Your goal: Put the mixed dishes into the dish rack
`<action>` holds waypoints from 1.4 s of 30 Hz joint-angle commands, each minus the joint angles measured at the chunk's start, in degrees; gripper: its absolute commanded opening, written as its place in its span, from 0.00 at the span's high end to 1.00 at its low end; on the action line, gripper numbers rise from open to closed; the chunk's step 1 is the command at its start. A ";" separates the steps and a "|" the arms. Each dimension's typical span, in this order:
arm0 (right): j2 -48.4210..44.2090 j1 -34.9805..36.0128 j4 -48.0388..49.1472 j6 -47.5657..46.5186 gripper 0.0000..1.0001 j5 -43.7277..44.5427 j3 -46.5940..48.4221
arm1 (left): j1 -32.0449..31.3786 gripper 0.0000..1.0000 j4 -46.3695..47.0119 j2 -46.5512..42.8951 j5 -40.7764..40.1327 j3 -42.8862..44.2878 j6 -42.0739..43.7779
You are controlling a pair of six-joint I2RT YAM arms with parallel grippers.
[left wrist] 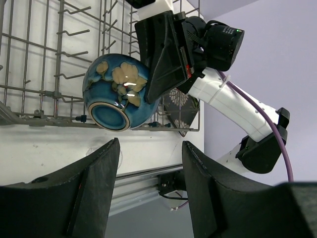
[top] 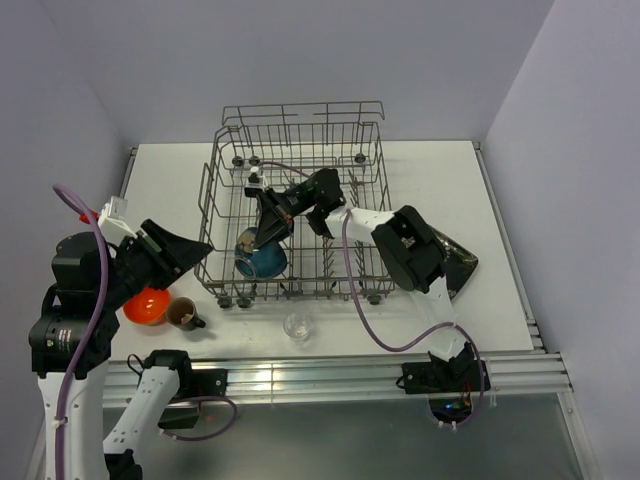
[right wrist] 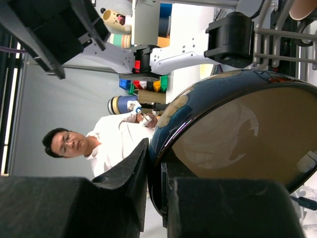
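Observation:
The grey wire dish rack (top: 300,107) stands mid-table. Above its near left corner the blue round bowl (top: 262,260) is held tilted on its side, foot toward the left arm. My right gripper (top: 272,230) is above the rack and is shut on the bowl's rim (right wrist: 237,129), one finger (right wrist: 133,173) outside and one inside. My left gripper (top: 200,248) hovers open and empty just left of the rack, facing the bowl (left wrist: 116,94). The small orange bowl (top: 146,306), dark brown mug (top: 183,314) and clear glass (top: 297,325) stand on the table in front. The black square plate (top: 462,268) lies partly under the right arm.
The rack's upright tines (left wrist: 44,59) are below the blue bowl. The right arm (top: 410,250) stretches across the rack's near right corner. A metal rail (top: 330,370) runs along the table's near edge. A person shows in the background of the right wrist view.

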 commanded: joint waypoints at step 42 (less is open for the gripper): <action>3.07 -1.21 28.02 8.08 1.00 -0.70 2.96 | -0.09 0.37 0.21 1.30 1.32 1.53 3.84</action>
